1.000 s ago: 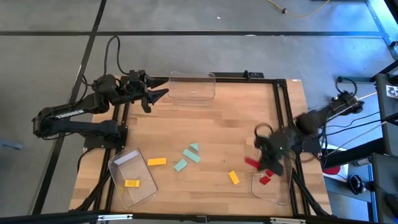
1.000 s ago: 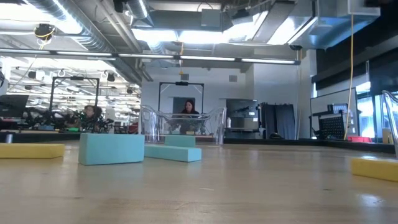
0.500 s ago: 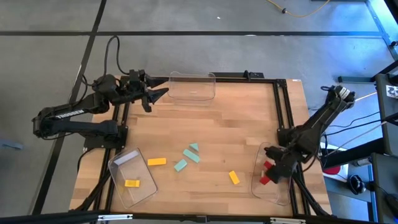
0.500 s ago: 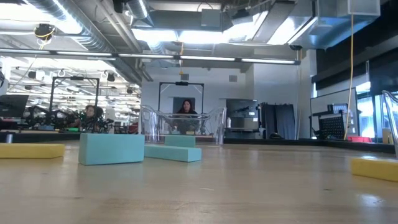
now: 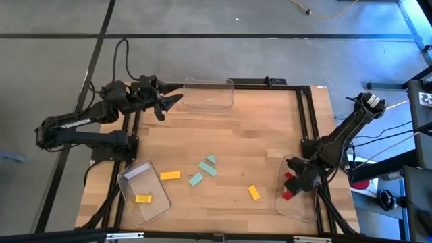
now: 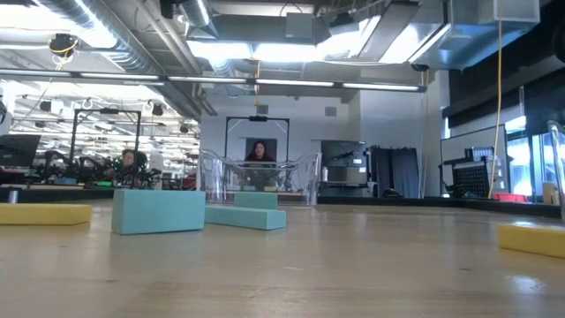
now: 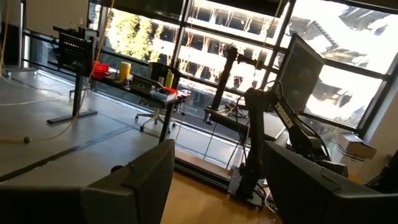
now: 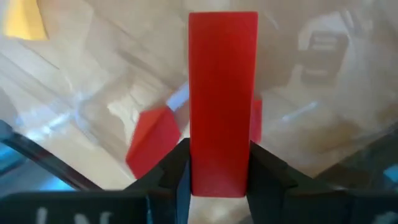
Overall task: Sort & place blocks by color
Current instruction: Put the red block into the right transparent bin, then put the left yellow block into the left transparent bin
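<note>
Red bar (image 8: 222, 102) clamped between the right gripper's (image 8: 219, 174) fingers, long axis running straight out ahead of the wrist, jaws narrowed onto its flanks near one end. Directly beneath it: the red bin (image 5: 307, 206), a clear tub at the table's right front edge, with two red blocks (image 8: 152, 140) already lying on its floor. So the relation that counts: bar above the bin's interior, inside its walls as seen from above, not yet down among the others. Judged next: lower a little and part the fingers, letting the bar drop beside the two reds; little risk beyond a bounce against the thin wall.

Outward from the red bin, toward table centre: one yellow block (image 5: 254, 192) just beside the bin's inner wall, nearest to the right arm. Farther on, three mint blocks (image 5: 206, 167) clustered mid-table, roughly between the arms. Beyond them a second yellow bar (image 5: 170, 175), then the yellow bin (image 5: 128, 177) at the front left corner with one yellow block (image 5: 142, 198) inside. Third bin (image 5: 208, 94) at the far edge, seemingly without blocks, presumably for mint.

Left gripper (image 5: 174, 101) parked off the table's far left corner, near that far bin, fingers apart and holding nothing.
</note>
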### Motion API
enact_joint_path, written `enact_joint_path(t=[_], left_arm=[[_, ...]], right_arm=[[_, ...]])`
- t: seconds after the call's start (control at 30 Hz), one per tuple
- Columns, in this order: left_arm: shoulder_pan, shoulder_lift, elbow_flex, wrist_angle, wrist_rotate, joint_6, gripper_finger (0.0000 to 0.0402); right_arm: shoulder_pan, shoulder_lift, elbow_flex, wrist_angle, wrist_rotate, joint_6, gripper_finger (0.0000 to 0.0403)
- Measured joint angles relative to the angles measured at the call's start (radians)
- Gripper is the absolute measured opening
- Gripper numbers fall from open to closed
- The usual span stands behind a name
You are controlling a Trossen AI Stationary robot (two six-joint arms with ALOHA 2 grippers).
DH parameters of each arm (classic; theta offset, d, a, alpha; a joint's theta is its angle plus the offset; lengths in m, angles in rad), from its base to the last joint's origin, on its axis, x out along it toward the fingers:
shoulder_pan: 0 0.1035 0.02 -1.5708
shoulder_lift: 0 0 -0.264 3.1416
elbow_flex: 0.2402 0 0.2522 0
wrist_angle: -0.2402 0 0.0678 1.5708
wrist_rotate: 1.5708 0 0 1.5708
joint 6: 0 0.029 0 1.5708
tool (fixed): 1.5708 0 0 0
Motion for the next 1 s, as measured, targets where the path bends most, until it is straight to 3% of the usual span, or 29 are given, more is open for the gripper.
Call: enact_joint_path(t=[0.1, 0.23, 0.37, 0.47, 0.67, 0.83, 1.0], left_arm=[[0.000, 0.000, 0.000, 0.000, 0.000, 0.000, 0.0233], [0.000, 0.000, 0.000, 0.000, 0.000, -0.001, 0.0233], [0.000, 0.000, 0.000, 0.000, 0.000, -0.001, 0.0233], [0.000, 0.000, 0.000, 0.000, 0.000, -0.001, 0.0233], [0.000, 0.000, 0.000, 0.001, -0.001, -0.001, 0.0233], [0.000, 0.000, 0.000, 0.006, -0.001, -0.001, 0.0233], [0.000, 0.000, 0.000, 0.009, -0.001, -0.001, 0.0233]], right_arm=[[0.000, 0.000, 0.000, 0.000, 0.008, 0.000, 0.0150], [0.000, 0.000, 0.000, 0.000, 0.001, -0.003, 0.0237], [0.001, -0.005, 0.010, -0.004, -0.087, -0.010, 0.0309], [0.001, -0.026, 0.066, -0.013, -0.156, -0.071, 0.0331], [-0.008, -0.088, 0.204, 0.070, -0.141, -0.190, 0.0332], [-0.100, -0.109, 0.230, 0.314, 0.069, -0.299, 0.0331], [-0.262, -0.086, 0.230, 0.461, 0.289, -0.575, 0.0332]])
